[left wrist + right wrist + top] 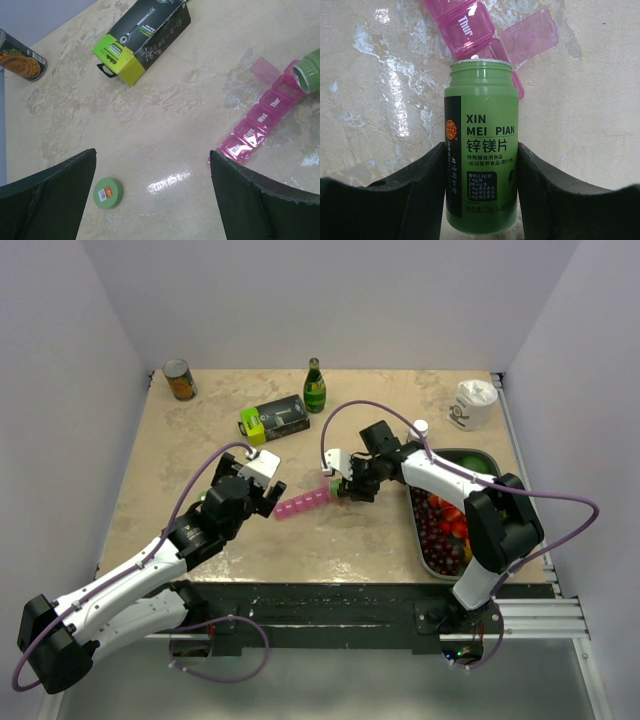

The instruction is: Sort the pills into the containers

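Pinching the probably light, slick green bottle (480,125) mid-body in clenched right jaws, mouth over the flimsy pink organiser (257,122); left jaws spread empty near it.

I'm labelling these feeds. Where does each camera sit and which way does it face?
Top external: above and behind, looking down on the table; left arm and right arm show.
Left wrist: faces down at the pill organiser; open left gripper frames it.
Right wrist: looks along the green bottle in the right gripper.
Shared by all: pill organiser.
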Motion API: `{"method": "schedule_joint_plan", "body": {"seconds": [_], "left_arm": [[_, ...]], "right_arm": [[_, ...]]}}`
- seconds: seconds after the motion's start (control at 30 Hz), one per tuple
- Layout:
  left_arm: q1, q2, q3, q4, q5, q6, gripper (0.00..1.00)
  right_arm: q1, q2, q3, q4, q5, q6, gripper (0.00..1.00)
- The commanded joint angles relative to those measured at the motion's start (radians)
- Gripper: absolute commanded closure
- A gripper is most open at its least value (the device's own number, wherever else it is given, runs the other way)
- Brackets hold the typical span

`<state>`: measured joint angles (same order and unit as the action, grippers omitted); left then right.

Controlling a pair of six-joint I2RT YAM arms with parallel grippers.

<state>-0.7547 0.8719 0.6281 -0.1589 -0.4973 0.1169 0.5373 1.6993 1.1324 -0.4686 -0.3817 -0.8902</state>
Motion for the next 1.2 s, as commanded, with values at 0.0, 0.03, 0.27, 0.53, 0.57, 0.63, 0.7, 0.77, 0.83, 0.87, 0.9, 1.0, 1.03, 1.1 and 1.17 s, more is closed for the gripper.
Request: {"method": "schedule_joint_plan", "body": {"seconds": [0.0, 0.03, 0.27, 0.53, 0.57, 0.63, 0.7, 0.77, 0.83, 0.87, 0.9, 1.0, 1.03, 1.1, 1.17], "left_arm": [[0.003, -0.011, 0.005, 0.007, 0.011, 0.018, 0.0], [0.003, -0.011, 0.004, 0.009, 0.012, 0.018, 0.0], [0.003, -0.011, 0.004, 0.007, 0.016, 0.02, 0.0], [0.003, -0.011, 0.004, 0.007, 0.019, 0.021, 0.0], [0.003, -0.011, 0.004, 0.007, 0.019, 0.02, 0.0], [0.003, -0.011, 0.005, 0.004, 0.019, 0.02, 0.0], [0.003, -0.011, 0.004, 0.005, 0.02, 0.021, 0.0], [0.003, -0.011, 0.004, 0.004, 0.02, 0.02, 0.01], [0.003, -0.011, 0.004, 0.005, 0.02, 0.02, 0.0], [0.003, -0.011, 0.004, 0.005, 0.022, 0.021, 0.0], [0.003, -0.011, 0.004, 0.005, 0.022, 0.021, 0.0], [0.003, -0.011, 0.004, 0.005, 0.023, 0.02, 0.0], [0.003, -0.011, 0.004, 0.005, 0.023, 0.021, 0.0], [0.003, -0.011, 0.004, 0.005, 0.025, 0.021, 0.01], [0.003, -0.01, 0.004, 0.004, 0.026, 0.021, 0.0]], "right_arm": [[0.01, 0.002, 0.056, -0.011, 0.026, 0.005, 1.0], [0.01, 0.002, 0.058, -0.015, 0.029, 0.007, 1.0], [0.021, 0.006, 0.072, -0.039, 0.052, 0.005, 1.0], [0.027, 0.014, 0.086, -0.056, 0.069, 0.017, 1.0], [0.029, 0.014, 0.09, -0.057, 0.07, 0.019, 1.0], [0.032, 0.017, 0.093, -0.061, 0.073, 0.022, 1.0], [0.033, 0.019, 0.096, -0.064, 0.079, 0.023, 1.0], [0.033, 0.023, 0.101, -0.065, 0.081, 0.028, 1.0], [0.036, 0.026, 0.105, -0.07, 0.086, 0.031, 1.0], [0.036, 0.028, 0.109, -0.071, 0.087, 0.031, 1.0], [0.038, 0.029, 0.109, -0.073, 0.087, 0.031, 1.0], [0.039, 0.031, 0.109, -0.074, 0.087, 0.033, 1.0], [0.041, 0.031, 0.107, -0.073, 0.087, 0.033, 1.0], [0.039, 0.036, 0.109, -0.073, 0.087, 0.034, 1.0], [0.041, 0.037, 0.115, -0.079, 0.092, 0.036, 1.0]]}}
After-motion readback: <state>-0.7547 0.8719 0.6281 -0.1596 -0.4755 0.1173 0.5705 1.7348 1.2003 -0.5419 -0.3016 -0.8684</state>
